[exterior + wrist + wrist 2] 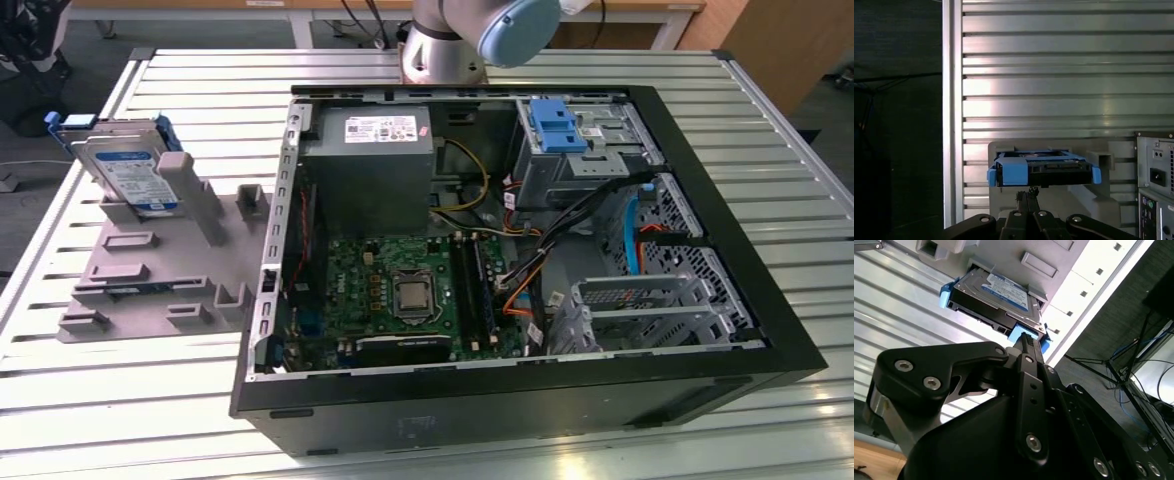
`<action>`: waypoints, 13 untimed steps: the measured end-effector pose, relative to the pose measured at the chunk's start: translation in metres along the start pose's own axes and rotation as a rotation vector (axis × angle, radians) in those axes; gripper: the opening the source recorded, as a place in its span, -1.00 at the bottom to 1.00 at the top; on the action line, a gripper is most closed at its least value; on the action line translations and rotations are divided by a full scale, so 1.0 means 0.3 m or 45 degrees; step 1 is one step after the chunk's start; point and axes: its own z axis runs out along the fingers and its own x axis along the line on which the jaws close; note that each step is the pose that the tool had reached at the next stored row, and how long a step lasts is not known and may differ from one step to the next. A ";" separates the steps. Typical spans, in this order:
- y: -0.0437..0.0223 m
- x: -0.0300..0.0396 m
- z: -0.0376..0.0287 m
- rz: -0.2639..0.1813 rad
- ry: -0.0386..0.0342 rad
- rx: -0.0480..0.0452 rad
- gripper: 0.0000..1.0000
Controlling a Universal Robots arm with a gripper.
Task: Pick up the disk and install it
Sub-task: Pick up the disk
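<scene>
The disk (134, 170) is a silver drive with a white-and-blue label in a blue bracket. It stands tilted on edge in a grey holder (160, 270) at the exterior view's left, beside the open computer case (534, 400). Both wrist views look at the disk (999, 292) (1044, 170) from a short way off. My black gripper (1028, 192) (1026, 340) points at the disk's blue end without touching it. Its two thin fingers lie together, shut on nothing.
The case lies open on a slatted metal table (200, 70), showing a motherboard (400, 290), a grey power supply (367, 150), a blue latch piece (554, 125) and a metal drive cage (641, 300). The arm's base (454, 40) stands behind the case. The table edge (951, 125) runs close to the holder.
</scene>
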 end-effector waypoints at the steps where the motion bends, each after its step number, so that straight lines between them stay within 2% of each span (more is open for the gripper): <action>1: 0.000 0.000 0.000 -0.011 0.0004 0.000 -0.79; 13: 0.000 0.000 0.000 -0.147 0.0056 -0.001 -0.79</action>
